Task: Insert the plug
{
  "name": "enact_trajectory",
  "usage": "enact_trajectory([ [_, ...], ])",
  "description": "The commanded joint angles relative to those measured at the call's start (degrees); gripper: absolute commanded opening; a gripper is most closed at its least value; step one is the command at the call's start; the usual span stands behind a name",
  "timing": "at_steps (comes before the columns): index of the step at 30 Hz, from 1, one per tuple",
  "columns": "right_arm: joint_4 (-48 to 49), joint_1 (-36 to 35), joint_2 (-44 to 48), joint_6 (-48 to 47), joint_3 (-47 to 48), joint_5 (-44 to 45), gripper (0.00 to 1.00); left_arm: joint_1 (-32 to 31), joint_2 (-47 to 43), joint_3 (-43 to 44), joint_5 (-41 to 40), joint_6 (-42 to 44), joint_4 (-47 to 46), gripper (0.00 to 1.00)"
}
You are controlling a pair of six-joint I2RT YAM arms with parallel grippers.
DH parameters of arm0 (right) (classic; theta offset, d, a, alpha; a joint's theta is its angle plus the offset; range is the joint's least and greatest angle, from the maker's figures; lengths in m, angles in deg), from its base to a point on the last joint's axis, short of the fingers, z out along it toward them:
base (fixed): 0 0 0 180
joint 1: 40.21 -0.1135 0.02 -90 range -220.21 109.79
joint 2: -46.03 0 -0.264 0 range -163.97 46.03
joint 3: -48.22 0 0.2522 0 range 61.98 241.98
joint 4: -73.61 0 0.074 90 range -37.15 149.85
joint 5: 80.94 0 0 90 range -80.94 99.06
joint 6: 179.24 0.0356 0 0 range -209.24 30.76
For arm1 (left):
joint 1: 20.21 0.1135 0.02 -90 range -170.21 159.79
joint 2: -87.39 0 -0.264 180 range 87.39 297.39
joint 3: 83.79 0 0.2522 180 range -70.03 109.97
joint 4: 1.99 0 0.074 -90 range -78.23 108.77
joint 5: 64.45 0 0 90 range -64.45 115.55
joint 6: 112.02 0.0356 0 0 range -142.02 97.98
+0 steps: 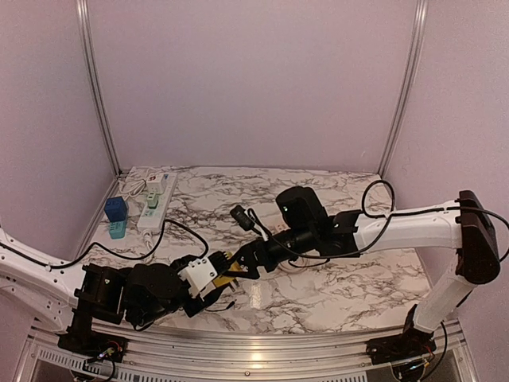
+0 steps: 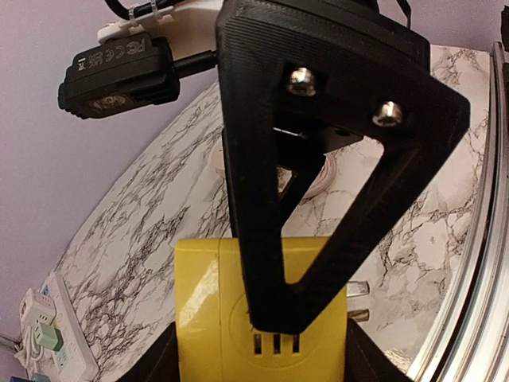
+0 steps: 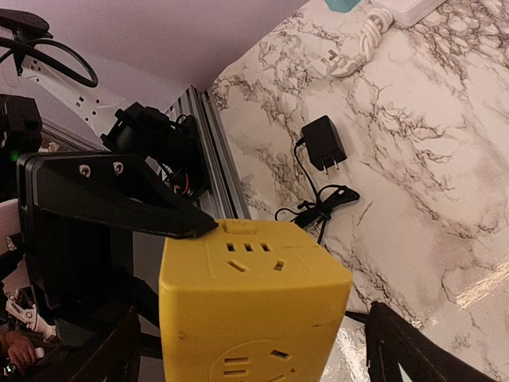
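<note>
The plug is a yellow cube with socket slots on its faces and metal prongs on one side. My left gripper is shut on it, its fingers pressed against two opposite sides of the cube, which it holds above the near table. My right gripper stands open around the same cube, with a gap showing beside its right finger. One right finger crosses the cube's face in the left wrist view. A white power strip lies at the back left.
A black charger with a bundled cable lies on the marble table. A blue cube and a teal one sit by the strip, which has a white plug and a green one in it. A metal rail lines the near edge.
</note>
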Motion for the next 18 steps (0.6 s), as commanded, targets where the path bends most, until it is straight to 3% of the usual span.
enact_trajectory([
  [1,1.0,-0.8,-1.1,-1.7,1.4,-3.9,0.91,-1.5,-2.2,-1.6,-3.5,3.7,-5.5,0.17],
  [5,2.0,-0.8,-1.9,-1.7,1.3,-7.1,0.81,-2.3,-2.2,-1.6,-3.6,5.2,-6.0,0.2],
  [8,3.2,-0.8,-3.1,-2.4,1.5,-10.8,0.65,-3.0,-1.8,-1.7,-3.8,5.6,-6.3,0.3],
  [10,3.8,-0.8,-3.9,-2.7,1.7,-12.9,0.5,-3.1,-1.6,-1.8,-3.8,5.4,-6.6,0.42],
  [11,4.3,-0.7,-4.2,-2.8,1.9,-14.6,0.37,-3.1,-1.7,-1.9,-3.8,5.1,-6.9,0.51],
  [12,4.4,-0.7,-4.7,-3.0,2.0,-15.7,0.3,-3.1,-1.8,-2.1,-3.8,4.7,-7.1,0.6],
  [16,3.5,-0.7,-4.9,-4.9,2.4,-15.7,0.23,-3.1,-4.9,-3.9,-3.2,2.5,-8.3,0.91],
  [18,2.8,-0.5,-4.2,-6.3,2.1,-14.6,0.23,-3.1,-7.9,-5.5,-2.8,1.3,-9.5,0.99],
])
